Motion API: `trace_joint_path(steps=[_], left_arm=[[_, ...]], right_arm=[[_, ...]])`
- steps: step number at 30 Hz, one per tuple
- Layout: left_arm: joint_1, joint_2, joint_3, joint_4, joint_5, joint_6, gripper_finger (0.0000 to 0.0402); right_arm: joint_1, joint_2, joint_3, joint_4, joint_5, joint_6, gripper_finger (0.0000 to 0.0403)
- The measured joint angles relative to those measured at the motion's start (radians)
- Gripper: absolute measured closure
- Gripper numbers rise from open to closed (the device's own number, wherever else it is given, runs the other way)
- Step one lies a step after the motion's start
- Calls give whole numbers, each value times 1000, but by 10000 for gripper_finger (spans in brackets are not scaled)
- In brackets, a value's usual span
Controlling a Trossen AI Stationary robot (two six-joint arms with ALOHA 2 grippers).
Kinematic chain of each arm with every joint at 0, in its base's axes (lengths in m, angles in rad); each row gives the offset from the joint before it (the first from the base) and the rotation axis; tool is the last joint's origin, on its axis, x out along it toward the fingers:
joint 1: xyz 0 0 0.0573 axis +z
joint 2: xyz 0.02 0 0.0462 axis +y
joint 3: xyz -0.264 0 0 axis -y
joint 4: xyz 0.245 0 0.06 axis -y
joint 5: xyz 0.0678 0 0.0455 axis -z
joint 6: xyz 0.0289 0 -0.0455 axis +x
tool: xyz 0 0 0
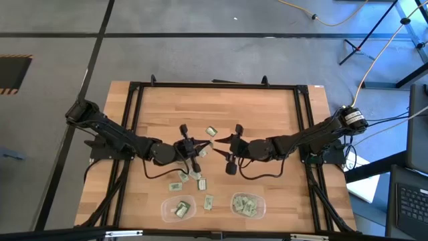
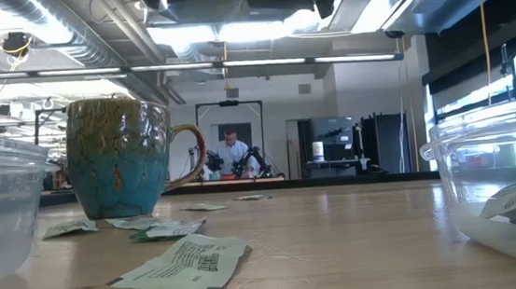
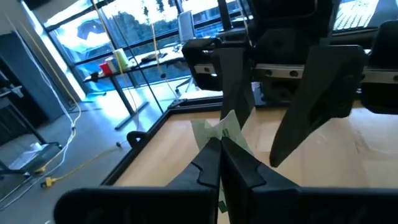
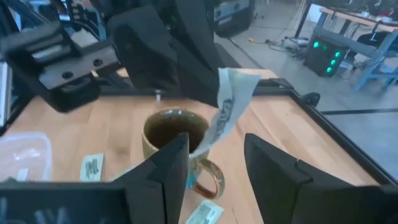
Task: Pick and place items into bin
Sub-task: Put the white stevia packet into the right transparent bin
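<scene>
Midway through the job: several packets [image 1: 245, 205] lie in two clear bins [image 1: 261, 209], others remain scattered on the table [image 1: 267, 114], as the left gripper [image 3: 219, 142], fingers clamped on one packet [image 3: 219, 129], meets the right gripper [image 4: 214, 155], fingers apart.

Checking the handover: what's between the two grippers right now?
One packet, pinched by the shut left gripper and hanging between the open right gripper's fingers, above the table; both wrist views show it.

Glossy glazed mug [image 2: 119, 157] (ceramic), matt wooden table [image 2: 360, 238], paper packets [image 2: 182, 265].
</scene>
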Motion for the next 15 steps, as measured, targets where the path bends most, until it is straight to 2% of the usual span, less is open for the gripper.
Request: trace_joint_path(steps=[6, 15], left_arm=[[11, 0, 0, 21, 7, 17, 399], [25, 0, 0, 78, 105, 51, 399]], right_arm=[[0, 0, 0, 41, 0, -2, 244], [-29, 0, 0, 48, -1, 23, 244]])
